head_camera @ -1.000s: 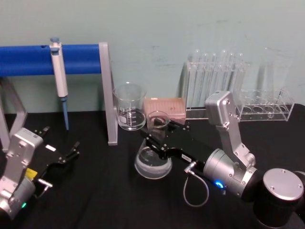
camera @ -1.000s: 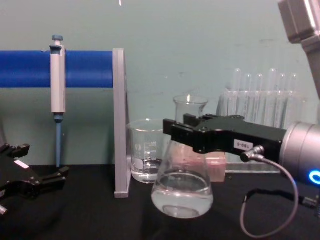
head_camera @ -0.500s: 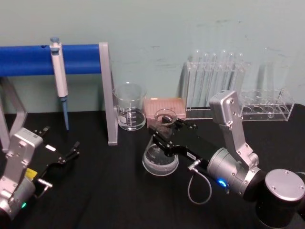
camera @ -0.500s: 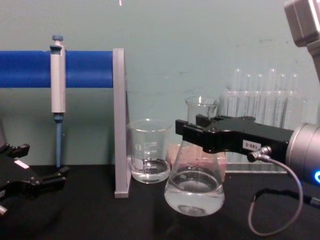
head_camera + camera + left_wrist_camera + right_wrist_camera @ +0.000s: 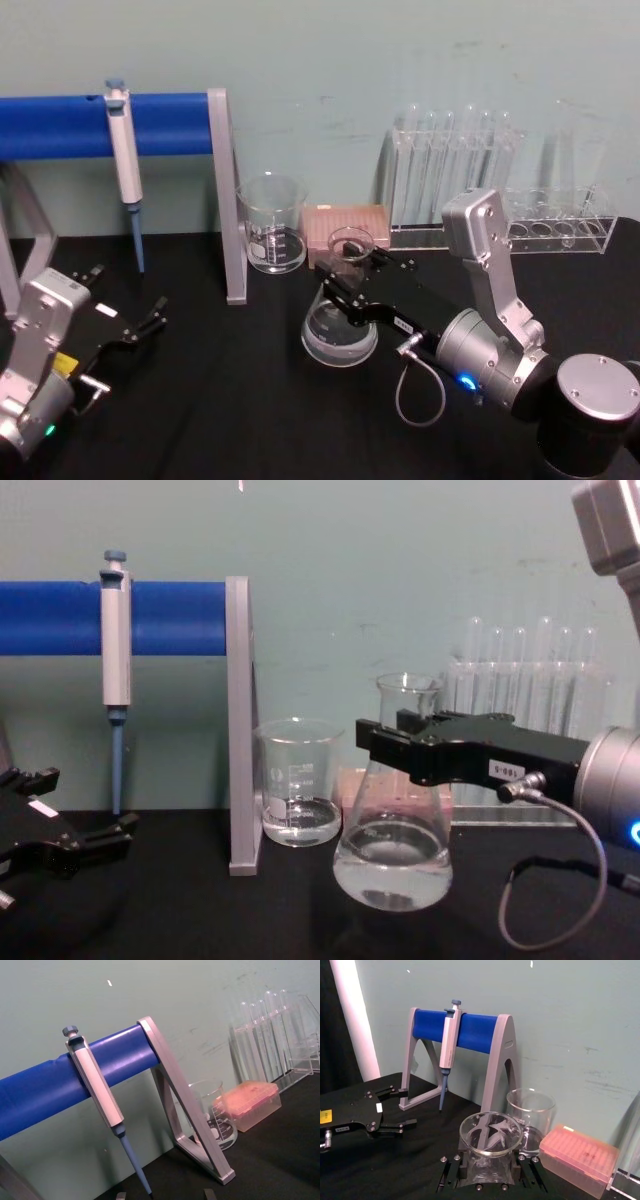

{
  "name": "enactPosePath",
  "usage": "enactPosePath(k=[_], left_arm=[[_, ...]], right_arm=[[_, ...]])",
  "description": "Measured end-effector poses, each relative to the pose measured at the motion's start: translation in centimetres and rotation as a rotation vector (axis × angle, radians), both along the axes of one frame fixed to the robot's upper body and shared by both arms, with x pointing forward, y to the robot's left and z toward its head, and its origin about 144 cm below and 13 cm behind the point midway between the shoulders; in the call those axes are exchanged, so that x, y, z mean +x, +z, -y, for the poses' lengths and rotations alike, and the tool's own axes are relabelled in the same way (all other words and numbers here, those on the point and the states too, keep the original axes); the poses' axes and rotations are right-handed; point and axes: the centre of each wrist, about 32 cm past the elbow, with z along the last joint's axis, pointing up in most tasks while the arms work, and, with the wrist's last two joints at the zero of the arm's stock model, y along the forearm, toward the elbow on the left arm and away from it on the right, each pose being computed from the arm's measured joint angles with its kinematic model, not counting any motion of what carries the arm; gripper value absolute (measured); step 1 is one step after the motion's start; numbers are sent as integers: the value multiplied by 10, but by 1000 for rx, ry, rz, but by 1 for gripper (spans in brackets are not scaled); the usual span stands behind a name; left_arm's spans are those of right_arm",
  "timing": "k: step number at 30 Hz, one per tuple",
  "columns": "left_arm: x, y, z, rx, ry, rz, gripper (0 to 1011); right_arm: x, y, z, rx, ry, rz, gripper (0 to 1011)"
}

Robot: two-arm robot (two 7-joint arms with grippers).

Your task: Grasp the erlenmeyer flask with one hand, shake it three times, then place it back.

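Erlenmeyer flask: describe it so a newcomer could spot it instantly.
Start at the blue-barred grey pipette stand; just right of its upright post sits a cylindrical glass beaker. Right of that, nearer the robot, is the clear conical glass flask, its narrow neck clamped by the black right gripper: wide base, unlike the straight-sided beaker.

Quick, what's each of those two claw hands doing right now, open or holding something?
Left gripper: jaws open, holding nothing, idle at the robot's left.
Right gripper: jaws shut on the erlenmeyer flask's neck.
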Motion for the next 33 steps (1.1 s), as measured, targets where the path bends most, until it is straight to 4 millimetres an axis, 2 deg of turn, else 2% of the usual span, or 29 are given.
enactPosePath(k=[11, 33], left_arm=[[0, 0, 0, 0, 0, 0, 1001], [0, 0, 0, 0, 0, 0, 1001]], right_arm=[[0, -3, 2, 0, -3, -8, 451], [2, -30, 3, -22, 14, -68, 451]])
